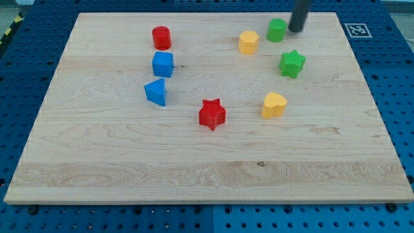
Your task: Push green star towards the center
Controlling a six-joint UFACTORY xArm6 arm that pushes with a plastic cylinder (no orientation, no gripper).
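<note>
The green star (292, 63) lies on the wooden board (207, 168) at the upper right. My tip (296, 29) stands near the board's top edge, just right of a green cylinder (277, 30) and above the green star, apart from the star. The dark rod enters from the view's top.
A yellow hexagon block (248, 42) sits left of the green cylinder. A yellow heart (274, 105) lies below the green star. A red star (212, 114) is near the middle. A red cylinder (162, 37), a blue cube (163, 64) and a blue triangular block (156, 92) stand at left.
</note>
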